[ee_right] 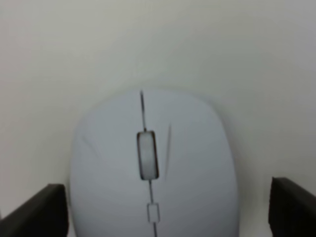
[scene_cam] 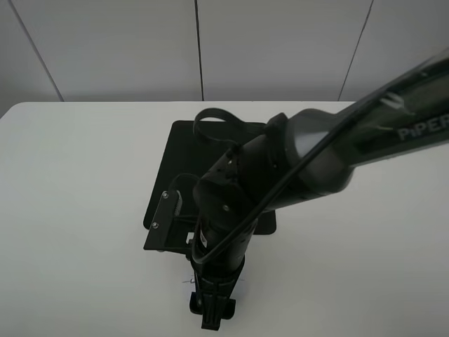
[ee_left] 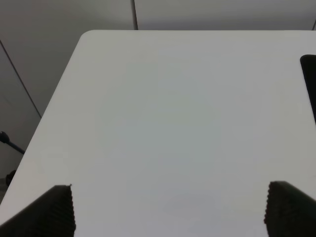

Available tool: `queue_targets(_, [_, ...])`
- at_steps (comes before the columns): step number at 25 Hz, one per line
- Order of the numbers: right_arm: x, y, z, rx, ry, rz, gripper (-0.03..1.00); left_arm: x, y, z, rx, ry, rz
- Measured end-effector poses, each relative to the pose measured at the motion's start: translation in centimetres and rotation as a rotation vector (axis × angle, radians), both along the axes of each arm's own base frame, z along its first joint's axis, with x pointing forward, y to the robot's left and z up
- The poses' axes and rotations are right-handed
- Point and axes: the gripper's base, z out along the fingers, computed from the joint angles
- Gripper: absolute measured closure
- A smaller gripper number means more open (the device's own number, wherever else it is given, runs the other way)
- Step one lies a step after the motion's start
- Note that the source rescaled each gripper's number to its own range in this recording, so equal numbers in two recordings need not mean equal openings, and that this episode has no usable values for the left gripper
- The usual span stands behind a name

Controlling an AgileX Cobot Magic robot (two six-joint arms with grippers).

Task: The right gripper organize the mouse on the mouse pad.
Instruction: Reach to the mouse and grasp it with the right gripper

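1. Straddling the small white oval computer mouse (ee_right: 153, 173), the right gripper (ee_right: 170, 212), a narrow two-fingered black claw, has its fingers (ee_right: 47, 210) spread wide, one on each side of the shell. A strip of bench shows beside one finger. The other finger is just beside the shell, and contact cannot be told. Nothing is clasped.
2. The mouse lies on bare white bench top, not on the pad. Its grey scroll wheel (ee_right: 148, 154) and thin dark seam line sit midway between the fingers.
3. On the high view the right gripper (scene_cam: 214, 312) points down between the pad's near edge and the near edge of the white bench (scene_cam: 84, 175), about midway along it. The bulky dark glossy arm body (scene_cam: 280, 175) and the claw cover most of the mouse there.
4. The flat matte black rectangular mouse pad (scene_cam: 186, 161) lies mid-bench toward the far edge. The arm crosses above its right and near parts and hides them.
5. A looping black cable (scene_cam: 217, 116) rises from the arm over the pad's far edge. A flat black bracket with two pale screws (scene_cam: 161, 217) juts from the wrist over the pad's near left corner.
6. The left gripper (ee_left: 170, 212) hangs released, its fingers far apart over bare bench on the left side. Only a sliver of the pad (ee_left: 310, 84) shows in its wrist view.
7. Pale grey wall panels (scene_cam: 280, 49) stand behind the far edge.
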Motion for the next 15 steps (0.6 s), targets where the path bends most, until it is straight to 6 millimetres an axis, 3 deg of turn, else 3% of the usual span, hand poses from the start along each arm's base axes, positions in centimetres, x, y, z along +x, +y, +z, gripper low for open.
queue_targets(8, [-0.01, -0.02, 0.00, -0.003, 0.002, 0.000, -0.01, 0.00, 0.00, 0.00, 0.000, 0.000, 0.000])
queue_targets(10, [-0.03, -0.04, -0.01, -0.005, 0.003, 0.000, 0.08, 0.00, 0.00, 0.00, 0.000, 0.000, 0.000])
queue_targets(15, [-0.09, -0.15, -0.15, -0.021, 0.013, 0.000, 0.45, 0.00, 0.00, 0.00, 0.000, 0.000, 0.000])
